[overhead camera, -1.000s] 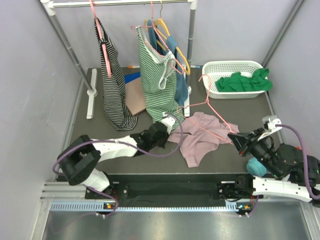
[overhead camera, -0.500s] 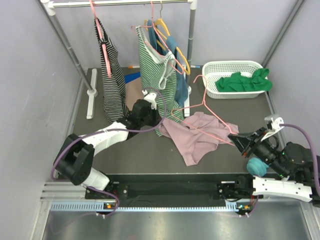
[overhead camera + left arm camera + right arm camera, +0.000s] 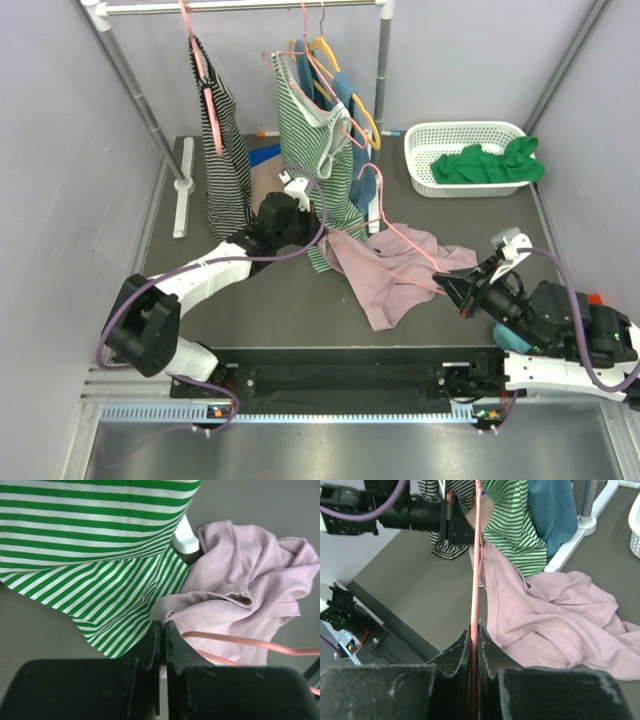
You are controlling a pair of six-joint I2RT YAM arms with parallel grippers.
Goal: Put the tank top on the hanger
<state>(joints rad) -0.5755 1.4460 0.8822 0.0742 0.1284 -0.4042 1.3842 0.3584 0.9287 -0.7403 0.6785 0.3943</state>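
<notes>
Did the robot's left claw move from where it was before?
Yes. The left gripper, shut on the tank top, moved away from the near edge of the table and toward the clothes rack at the back.

Left pincer [image 3: 318, 236] seemingly pinches tank top [image 3: 392, 287]; right pincer [image 3: 441, 283] holds hanger [image 3: 401, 239].

Left-wrist view: hanger [image 3: 260, 643] runs off right edge; right-wrist view: tank top [image 3: 560, 605] cut off at right edge.
</notes>
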